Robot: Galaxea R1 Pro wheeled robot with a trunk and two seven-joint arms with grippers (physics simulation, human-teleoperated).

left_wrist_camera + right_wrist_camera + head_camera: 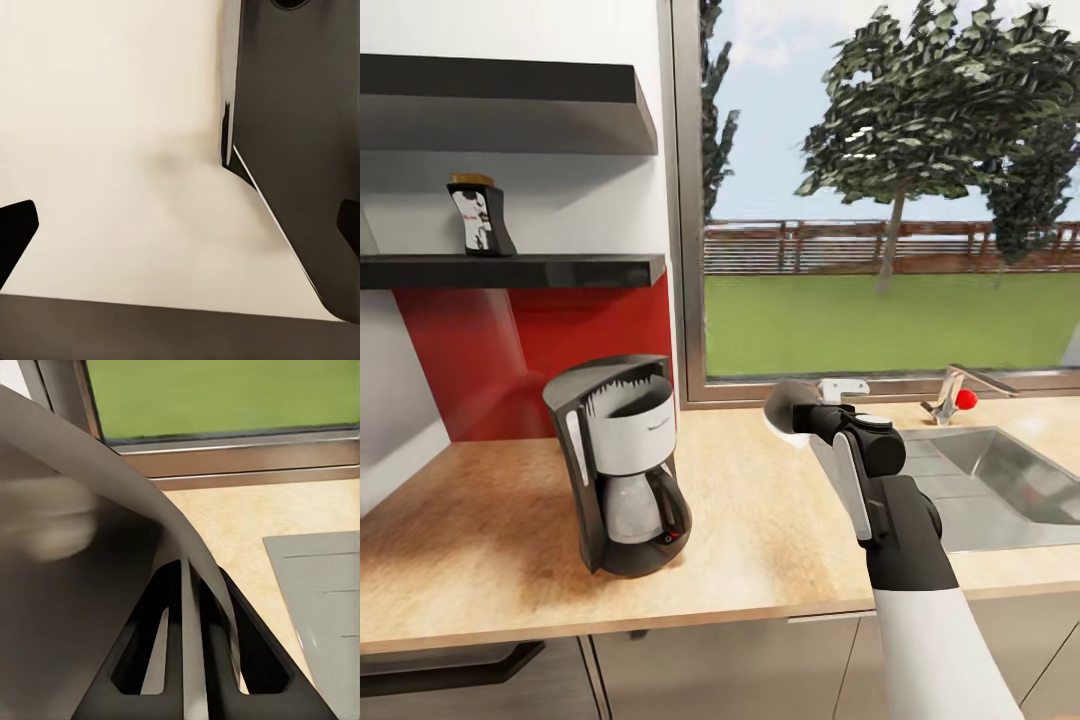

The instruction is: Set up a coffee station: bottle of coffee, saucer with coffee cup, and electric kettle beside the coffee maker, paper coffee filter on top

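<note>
The tall black and silver coffee maker point(625, 465) stands on the tan countertop point(760, 540), left of centre. On the lower dark shelf above it is the bottle of coffee point(480, 215). My right gripper point(807, 417) point(193, 576) hovers over the counter to the right of the machine. It is shut on the thin grey-white saucer, whose edge is pinched between the fingers. My left gripper point(180, 232) is open, its dark fingertips point(15, 232) wide apart, facing a cream surface and a dark panel point(300, 150).
A steel sink point(1000, 480) is set into the counter at the right, with a tap and red knob point(963, 398) behind it. A large window point(880, 200) runs along the back. A red splashback point(520, 350) sits behind the coffee maker.
</note>
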